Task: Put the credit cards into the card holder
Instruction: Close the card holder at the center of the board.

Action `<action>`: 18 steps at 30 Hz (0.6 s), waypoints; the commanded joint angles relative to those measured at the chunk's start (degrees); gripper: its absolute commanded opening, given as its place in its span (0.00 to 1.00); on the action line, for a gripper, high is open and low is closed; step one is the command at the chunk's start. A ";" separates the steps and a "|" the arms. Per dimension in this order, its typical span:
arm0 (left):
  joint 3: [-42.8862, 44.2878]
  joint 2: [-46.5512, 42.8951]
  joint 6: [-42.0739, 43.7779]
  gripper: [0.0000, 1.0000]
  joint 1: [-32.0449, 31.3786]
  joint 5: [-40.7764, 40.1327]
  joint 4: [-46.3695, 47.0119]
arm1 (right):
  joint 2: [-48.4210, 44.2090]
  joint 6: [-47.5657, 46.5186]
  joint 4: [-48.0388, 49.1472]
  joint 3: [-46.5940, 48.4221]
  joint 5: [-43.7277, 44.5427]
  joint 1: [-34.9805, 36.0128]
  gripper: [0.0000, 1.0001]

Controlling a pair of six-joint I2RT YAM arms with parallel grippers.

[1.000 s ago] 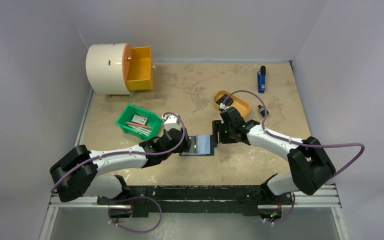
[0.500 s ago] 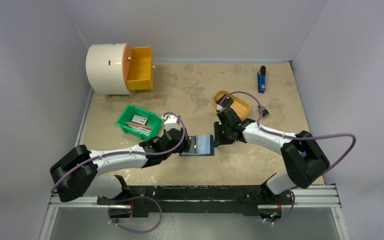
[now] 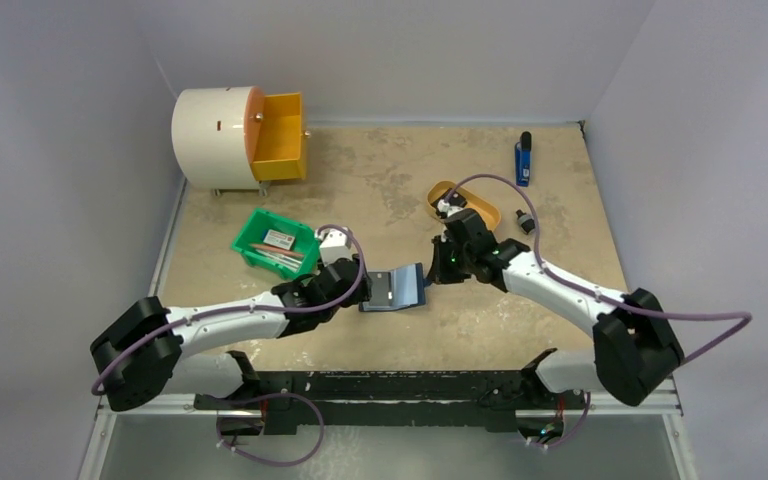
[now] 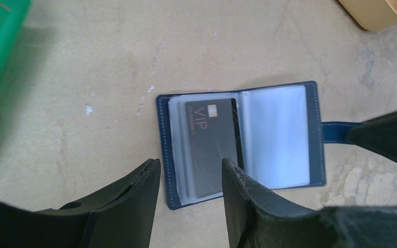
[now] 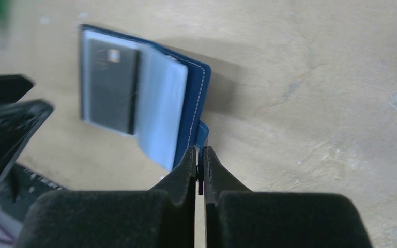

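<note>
The navy card holder [image 3: 396, 288] lies open on the table between the two arms. A dark VIP credit card [image 4: 210, 145] sits in its left clear sleeve [image 5: 109, 85]. My right gripper [image 5: 199, 151] is shut on the holder's blue snap tab [image 4: 335, 132] and holds the right flap [image 5: 195, 88] tilted up off the table. In the top view this right gripper [image 3: 432, 274] is at the holder's right edge. My left gripper [image 4: 190, 164] stands open just short of the holder's left near corner, with nothing between its fingers [image 3: 356, 291].
A green bin [image 3: 260, 232] with a card-like item and sticks is behind the left arm. A mustard tray [image 3: 484, 215] sits behind the right arm. A white drum with an orange drawer [image 3: 280, 135] stands at the back left, and a blue object [image 3: 523, 160] at the back right.
My right gripper has shut on the snap tab and tipped the holder's right flap upward. The left arm has drawn back slightly, its jaws about as wide as before.
</note>
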 commanded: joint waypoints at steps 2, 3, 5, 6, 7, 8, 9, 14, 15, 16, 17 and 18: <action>-1.16 -2.83 -2.28 0.45 0.26 -6.91 -2.93 | -5.24 -2.68 4.21 0.36 -11.13 0.27 0.00; -1.70 -2.75 -2.65 0.42 0.47 -6.79 -2.60 | -5.51 -2.69 4.70 0.50 -12.30 0.33 0.00; -2.76 -2.27 -3.59 0.35 1.05 -6.09 -1.48 | -5.81 -1.80 6.65 0.21 -14.12 0.33 0.00; -3.19 -2.00 -4.05 0.33 1.50 -5.68 -0.93 | -5.77 -1.31 8.37 -0.06 -15.49 0.35 0.00; -3.59 -1.71 -4.44 0.30 1.96 -5.34 -0.55 | -5.58 -0.76 9.33 -0.10 -16.53 0.36 0.00; -3.94 -1.40 -4.71 0.28 2.57 -5.01 -0.25 | -5.29 -0.05 10.31 -0.23 -17.41 0.40 0.00; -4.30 -1.12 -4.88 0.26 3.14 -4.71 0.01 | -5.04 0.66 11.63 -0.54 -18.39 0.36 0.00; -5.21 0.19 -5.46 0.19 5.88 -2.92 0.09 | -1.99 4.29 18.05 -1.02 -21.95 0.68 0.00; -5.25 0.09 -5.65 0.18 6.12 -2.91 0.05 | -1.30 4.87 19.13 -0.84 -22.47 0.89 0.00; -5.33 -0.22 -5.75 0.17 6.19 -2.98 -0.18 | -0.53 5.46 20.22 -0.35 -22.78 1.14 0.00; -5.49 -0.77 -5.87 0.16 6.22 -3.21 -0.47 | 0.36 5.82 20.91 0.19 -22.89 1.53 0.00; -5.70 -1.40 -5.82 0.16 6.25 -3.47 -0.66 | 1.33 5.98 21.32 0.95 -22.90 1.87 0.00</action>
